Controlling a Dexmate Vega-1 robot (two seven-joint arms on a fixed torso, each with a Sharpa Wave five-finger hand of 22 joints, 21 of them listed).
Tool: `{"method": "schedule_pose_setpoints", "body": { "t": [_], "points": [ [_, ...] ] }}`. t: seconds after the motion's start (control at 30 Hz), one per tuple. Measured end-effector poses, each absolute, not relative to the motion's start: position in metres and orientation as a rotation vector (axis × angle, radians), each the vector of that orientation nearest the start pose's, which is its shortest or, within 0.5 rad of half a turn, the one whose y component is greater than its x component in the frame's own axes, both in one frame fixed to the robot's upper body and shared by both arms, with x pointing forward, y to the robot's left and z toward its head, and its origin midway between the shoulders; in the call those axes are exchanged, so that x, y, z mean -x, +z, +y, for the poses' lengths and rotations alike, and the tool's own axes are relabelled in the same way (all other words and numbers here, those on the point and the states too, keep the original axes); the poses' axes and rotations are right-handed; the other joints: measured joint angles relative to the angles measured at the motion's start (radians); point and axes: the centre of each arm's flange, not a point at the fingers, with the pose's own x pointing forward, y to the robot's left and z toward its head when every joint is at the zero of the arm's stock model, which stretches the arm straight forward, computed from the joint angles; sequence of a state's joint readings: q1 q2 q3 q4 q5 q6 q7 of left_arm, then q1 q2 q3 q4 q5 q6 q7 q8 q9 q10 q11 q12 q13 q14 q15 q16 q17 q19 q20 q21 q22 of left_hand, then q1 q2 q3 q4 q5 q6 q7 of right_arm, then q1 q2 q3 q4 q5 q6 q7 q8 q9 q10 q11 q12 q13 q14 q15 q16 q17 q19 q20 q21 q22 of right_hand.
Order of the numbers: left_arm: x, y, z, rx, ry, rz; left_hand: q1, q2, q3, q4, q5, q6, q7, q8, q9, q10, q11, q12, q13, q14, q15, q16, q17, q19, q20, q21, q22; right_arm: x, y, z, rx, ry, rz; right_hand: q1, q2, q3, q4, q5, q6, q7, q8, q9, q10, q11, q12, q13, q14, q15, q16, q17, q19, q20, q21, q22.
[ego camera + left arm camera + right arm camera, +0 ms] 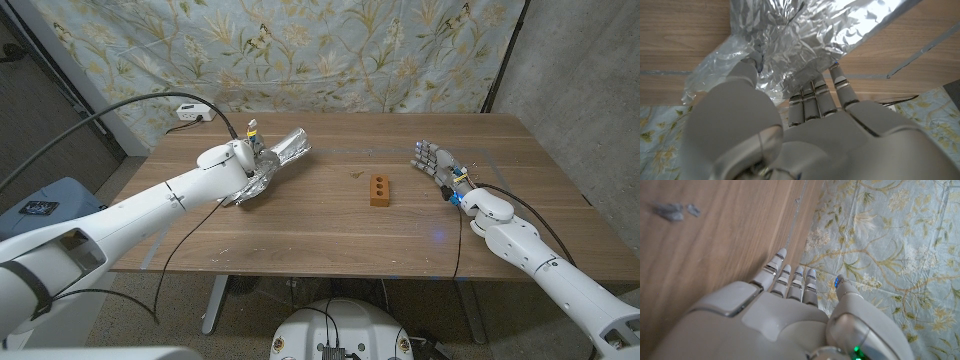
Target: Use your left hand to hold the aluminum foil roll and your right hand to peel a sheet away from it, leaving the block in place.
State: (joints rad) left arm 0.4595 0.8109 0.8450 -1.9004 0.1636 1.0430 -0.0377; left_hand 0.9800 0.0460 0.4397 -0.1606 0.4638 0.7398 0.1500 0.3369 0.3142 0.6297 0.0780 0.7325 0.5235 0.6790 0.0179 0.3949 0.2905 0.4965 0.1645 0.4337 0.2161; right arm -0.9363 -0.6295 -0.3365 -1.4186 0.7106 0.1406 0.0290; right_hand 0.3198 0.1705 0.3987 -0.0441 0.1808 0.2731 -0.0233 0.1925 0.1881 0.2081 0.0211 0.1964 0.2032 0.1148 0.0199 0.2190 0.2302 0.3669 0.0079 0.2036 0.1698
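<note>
The aluminum foil roll [280,157] is held up off the table, left of the middle, with a loose silver sheet spreading under it. My left hand [238,163] holds its near end. In the left wrist view the thumb and fingers [815,95] press into the wrinkled foil [805,40], gripping it. The small orange-brown block [380,189] with three holes stands alone at mid-table, apart from both hands. My right hand [437,164] is to the right of the block, fingers stretched out and apart, holding nothing. The right wrist view shows this hand [785,315] over bare wood.
A white power strip [190,113] with a black cable lies at the table's back left corner. A floral cloth [330,50] hangs behind the table. Thin tape lines [920,50] mark the wood. A blue object [40,205] sits off the table's left side.
</note>
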Motion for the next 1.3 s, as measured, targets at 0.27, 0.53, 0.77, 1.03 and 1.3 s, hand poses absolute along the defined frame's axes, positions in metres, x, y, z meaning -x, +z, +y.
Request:
{"method": "schedule_pose_setpoints", "body": {
  "t": [0.27, 0.53, 0.77, 1.03, 1.3],
  "points": [
    [-0.611, 0.066, 0.246, -1.139, 0.175, -0.071, 0.000, 0.000, 0.000, 0.000, 0.008, 0.008, 0.007, 0.007, 0.009, 0.005, 0.003, 0.006, 0.000, 0.011, 0.000, 0.000, 0.005, 0.000, 0.000, 0.008, 0.000, -0.636, -0.056, -0.321, -0.002, 0.207, -0.446, 0.000, 0.000, 0.000, 0.000, 0.000, 0.000, 0.000, 0.000, 0.000, -0.004, 0.004, 0.000, 0.000, -0.004, 0.004, 0.000, 0.000, -0.001, 0.001, 0.000, 0.000],
    [-0.611, 0.069, 0.240, -1.109, 0.133, -0.080, 0.000, 0.001, 0.000, 0.000, 0.007, 0.009, 0.009, 0.008, 0.015, 0.006, 0.004, 0.010, 0.000, 0.016, -0.005, 0.000, 0.005, 0.000, 0.000, 0.008, 0.000, -0.634, -0.054, -0.320, 0.002, 0.210, -0.450, 0.000, 0.000, 0.000, 0.000, 0.000, 0.000, 0.000, 0.000, 0.000, -0.004, 0.004, 0.000, 0.000, -0.004, 0.004, 0.000, 0.000, 0.004, 0.007, 0.000, 0.005],
    [-0.611, 0.070, 0.235, -1.080, 0.092, -0.084, -0.003, 0.003, 0.000, 0.000, 0.007, 0.015, 0.010, 0.015, 0.021, 0.010, 0.008, 0.020, 0.000, 0.022, 0.000, 0.000, 0.005, 0.000, 0.000, 0.015, 0.000, -0.631, -0.054, -0.320, 0.005, 0.211, -0.450, 0.000, 0.000, 0.000, 0.000, 0.000, 0.000, 0.000, 0.000, 0.000, -0.004, 0.004, 0.000, 0.000, -0.004, 0.004, 0.000, 0.000, 0.004, 0.007, 0.000, 0.005],
    [-0.610, 0.074, 0.238, -1.055, 0.083, -0.089, -0.004, 0.004, 0.000, 0.000, 0.008, 0.018, 0.011, 0.015, 0.027, 0.010, 0.008, 0.020, 0.000, 0.022, -0.001, 0.000, 0.009, 0.000, 0.000, 0.015, 0.000, -0.631, -0.055, -0.320, 0.006, 0.210, -0.445, 0.000, 0.000, 0.000, 0.000, 0.000, 0.000, 0.000, 0.000, 0.000, -0.004, 0.004, 0.000, 0.000, -0.004, 0.004, 0.000, 0.000, 0.004, 0.007, 0.000, 0.005],
    [-0.611, 0.071, 0.236, -0.992, 0.028, -0.097, -0.006, 0.006, 0.000, 0.000, 0.015, 0.021, 0.014, 0.026, 0.032, 0.010, 0.008, 0.029, 0.000, 0.027, -0.005, -0.008, 0.006, 0.000, 0.000, 0.015, 0.000, -0.627, -0.055, -0.319, 0.015, 0.218, -0.439, 0.000, 0.000, 0.000, 0.000, 0.000, 0.000, 0.000, 0.000, 0.000, -0.004, 0.004, 0.000, 0.000, -0.004, 0.004, 0.000, 0.000, 0.004, 0.006, 0.000, 0.005]
  ]
}}
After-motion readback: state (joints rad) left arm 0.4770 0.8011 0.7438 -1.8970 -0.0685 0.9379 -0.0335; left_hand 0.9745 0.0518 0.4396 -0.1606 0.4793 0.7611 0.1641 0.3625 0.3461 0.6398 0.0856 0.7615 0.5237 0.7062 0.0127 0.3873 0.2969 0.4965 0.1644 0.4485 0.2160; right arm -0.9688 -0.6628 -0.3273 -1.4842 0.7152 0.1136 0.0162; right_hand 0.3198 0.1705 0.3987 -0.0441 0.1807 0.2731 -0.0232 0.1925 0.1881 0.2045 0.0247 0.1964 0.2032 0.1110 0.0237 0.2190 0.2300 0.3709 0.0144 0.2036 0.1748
